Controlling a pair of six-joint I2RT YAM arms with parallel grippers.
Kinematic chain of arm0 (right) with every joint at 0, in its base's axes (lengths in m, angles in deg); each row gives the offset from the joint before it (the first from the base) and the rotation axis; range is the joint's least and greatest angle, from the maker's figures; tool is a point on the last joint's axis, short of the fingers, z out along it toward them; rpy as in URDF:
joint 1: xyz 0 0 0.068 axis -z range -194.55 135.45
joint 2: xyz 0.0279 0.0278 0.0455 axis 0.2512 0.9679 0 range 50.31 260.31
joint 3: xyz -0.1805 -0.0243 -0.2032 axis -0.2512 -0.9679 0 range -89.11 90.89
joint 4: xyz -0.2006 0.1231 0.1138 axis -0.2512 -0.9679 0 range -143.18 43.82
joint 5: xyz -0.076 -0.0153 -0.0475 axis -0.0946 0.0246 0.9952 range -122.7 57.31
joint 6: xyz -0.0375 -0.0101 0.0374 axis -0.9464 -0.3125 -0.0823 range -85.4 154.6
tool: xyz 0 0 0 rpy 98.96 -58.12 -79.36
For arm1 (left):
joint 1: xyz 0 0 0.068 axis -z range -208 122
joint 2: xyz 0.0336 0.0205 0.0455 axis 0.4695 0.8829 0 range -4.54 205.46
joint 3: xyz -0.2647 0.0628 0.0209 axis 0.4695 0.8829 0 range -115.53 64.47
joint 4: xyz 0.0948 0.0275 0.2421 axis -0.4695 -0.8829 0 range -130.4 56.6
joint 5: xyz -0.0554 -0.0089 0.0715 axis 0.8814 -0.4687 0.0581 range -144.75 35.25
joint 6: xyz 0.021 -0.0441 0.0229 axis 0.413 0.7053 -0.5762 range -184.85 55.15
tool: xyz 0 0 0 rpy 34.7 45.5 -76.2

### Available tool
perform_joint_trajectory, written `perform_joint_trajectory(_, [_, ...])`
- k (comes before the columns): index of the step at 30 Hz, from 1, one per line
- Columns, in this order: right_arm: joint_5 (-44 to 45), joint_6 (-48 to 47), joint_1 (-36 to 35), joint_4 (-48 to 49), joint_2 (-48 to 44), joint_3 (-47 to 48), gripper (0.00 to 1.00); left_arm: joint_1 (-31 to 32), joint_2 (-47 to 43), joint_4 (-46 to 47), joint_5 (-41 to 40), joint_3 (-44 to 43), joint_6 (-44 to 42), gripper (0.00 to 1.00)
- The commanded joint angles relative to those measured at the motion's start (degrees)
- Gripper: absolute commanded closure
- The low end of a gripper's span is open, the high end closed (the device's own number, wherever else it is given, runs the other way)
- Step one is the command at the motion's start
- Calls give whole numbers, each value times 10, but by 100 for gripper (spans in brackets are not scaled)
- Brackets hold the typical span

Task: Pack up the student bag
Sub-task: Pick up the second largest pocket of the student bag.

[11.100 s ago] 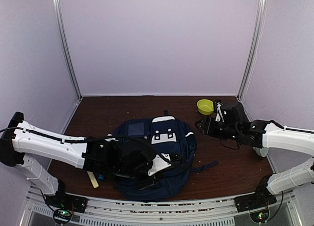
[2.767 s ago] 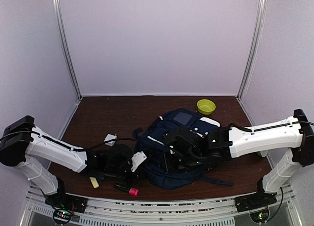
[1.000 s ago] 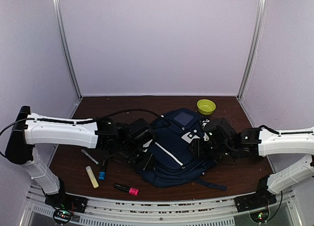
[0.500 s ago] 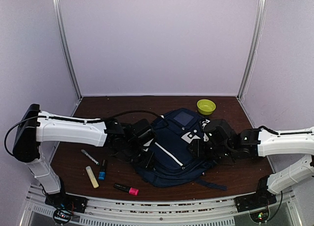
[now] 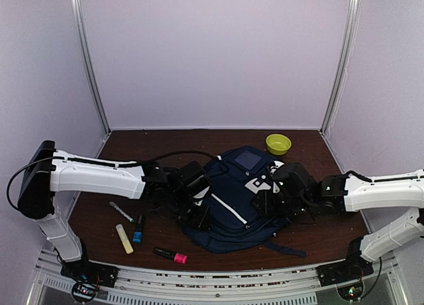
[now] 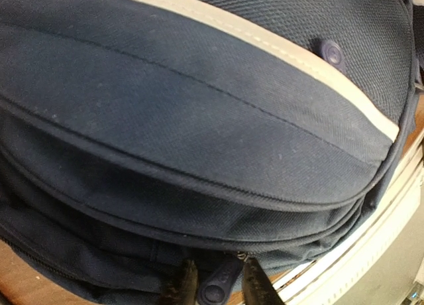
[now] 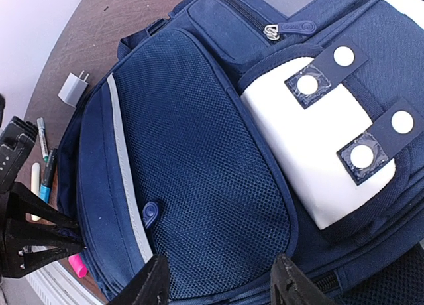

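Note:
The student bag (image 5: 235,192) is a navy backpack with a white stripe and white front patches, lying front up in the middle of the table. My left gripper (image 5: 199,215) is at its near-left edge. In the left wrist view its fingertips (image 6: 182,286) stand narrowly apart on either side of a navy zipper pull (image 6: 220,286) and are not clamped on it. My right gripper (image 5: 265,202) is open and empty just over the bag's mesh front panel (image 7: 205,185), beside the white patch (image 7: 311,152).
A green bowl (image 5: 278,144) stands at the back right. Left of the bag lie a grey pen (image 5: 121,211), a blue marker (image 5: 138,229), a yellow highlighter (image 5: 124,239) and a pink highlighter (image 5: 171,254). A white charger plug (image 7: 73,87) lies beyond the bag's left side.
My left gripper has edged right, close in on the bag's near-left seam. My right gripper has shifted slightly left over the bag's front. The bag has stayed put.

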Motion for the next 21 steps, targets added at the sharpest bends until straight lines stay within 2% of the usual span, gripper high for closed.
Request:
perform_joint_trajectory(1, [-3, 8, 2, 7, 3, -8, 48, 1, -11, 26, 11, 7, -2, 86])
perform_joint_trajectory(4, [-4, 8, 1, 5, -3, -12, 48, 1, -18, 26, 7, 11, -5, 100])
perform_joint_trajectory(8, [-15, 1, 1, 0, -15, -18, 48, 1, -27, 20, -7, 11, -16, 100])
perform_joint_trajectory(12, [-45, -51, -18, -2, -32, -9, 51, 1, -61, 25, -29, 7, -46, 100])
perform_joint_trajectory(16, [-59, -124, -51, -22, -38, 17, 51, 1, -115, -12, -128, -8, -72, 100])
perform_joint_trajectory(21, [-67, -205, -83, -24, -23, 57, 52, 1, -181, 18, -177, 16, -99, 100])
